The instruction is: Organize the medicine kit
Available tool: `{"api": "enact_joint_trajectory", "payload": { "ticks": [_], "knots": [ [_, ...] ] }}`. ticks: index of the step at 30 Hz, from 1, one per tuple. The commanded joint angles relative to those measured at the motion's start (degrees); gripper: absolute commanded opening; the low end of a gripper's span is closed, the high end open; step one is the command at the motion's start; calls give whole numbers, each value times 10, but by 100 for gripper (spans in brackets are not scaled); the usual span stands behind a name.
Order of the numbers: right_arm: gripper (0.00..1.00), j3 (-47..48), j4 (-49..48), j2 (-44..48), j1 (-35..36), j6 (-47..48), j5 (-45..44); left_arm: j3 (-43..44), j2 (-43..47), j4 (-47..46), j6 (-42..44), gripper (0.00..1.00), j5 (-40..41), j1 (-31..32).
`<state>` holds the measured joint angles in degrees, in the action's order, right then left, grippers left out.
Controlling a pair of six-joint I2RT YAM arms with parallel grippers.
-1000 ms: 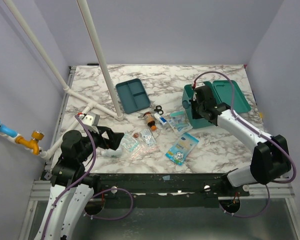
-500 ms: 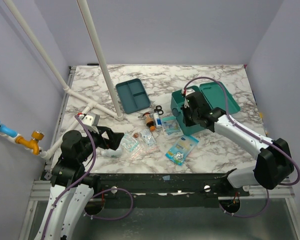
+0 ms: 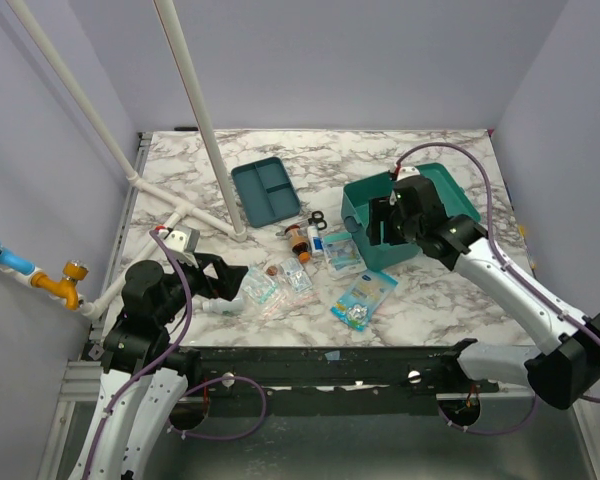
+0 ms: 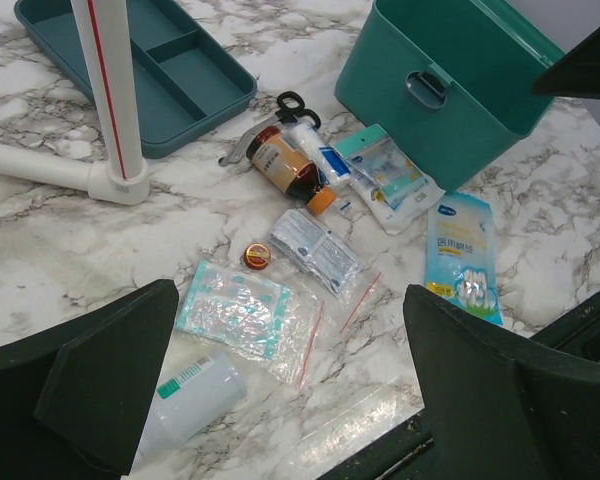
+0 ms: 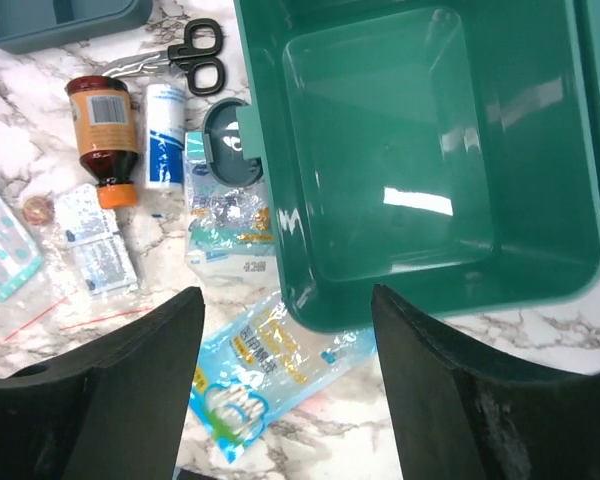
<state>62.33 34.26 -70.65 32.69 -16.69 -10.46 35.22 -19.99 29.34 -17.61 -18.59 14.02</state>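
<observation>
The medicine kit (image 3: 364, 238) is a deep teal box standing right of centre, its lid (image 3: 450, 192) folded back. The right wrist view looks straight into its bare inside (image 5: 400, 150). My right gripper (image 3: 388, 224) hovers over the kit's near-left corner, open (image 5: 288, 300), holding nothing. Loose supplies lie left of the kit: a brown bottle (image 4: 285, 170), scissors (image 4: 280, 105), a white tube (image 4: 315, 155), a gauze pack (image 4: 390, 175), a cotton swab packet (image 4: 462, 255), sachets (image 4: 315, 245) and a plaster bag (image 4: 245, 315). My left gripper (image 4: 290, 290) hangs open above the plaster bag.
A flat divided teal tray (image 3: 266, 190) lies at the back centre. A white pipe frame (image 3: 205, 130) rises just left of it, with a pipe base (image 4: 120, 180) on the table. A white bottle (image 4: 190, 395) lies on its side at the near left, beside a small round tin (image 4: 257, 257).
The medicine kit has slid left toward the supplies and turned a little. My right gripper has opened and lifted off the kit's front wall. The left arm has not moved.
</observation>
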Motion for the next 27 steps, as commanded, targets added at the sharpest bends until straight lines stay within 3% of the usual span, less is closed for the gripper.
{"api": "enact_joint_trajectory", "payload": {
  "ticks": [1, 17, 27],
  "knots": [
    [72, 20, 75, 51, 4, -68, -17, 6, 2, 4, -1, 98, 26, 4],
    [77, -53, 184, 162, 3, -272, 28, 0, 22, 12, -23, 99, 91, 5],
    [75, -209, 113, 211, 4, -375, 84, -12, 32, -1, -23, 99, 80, 11]
  ]
}}
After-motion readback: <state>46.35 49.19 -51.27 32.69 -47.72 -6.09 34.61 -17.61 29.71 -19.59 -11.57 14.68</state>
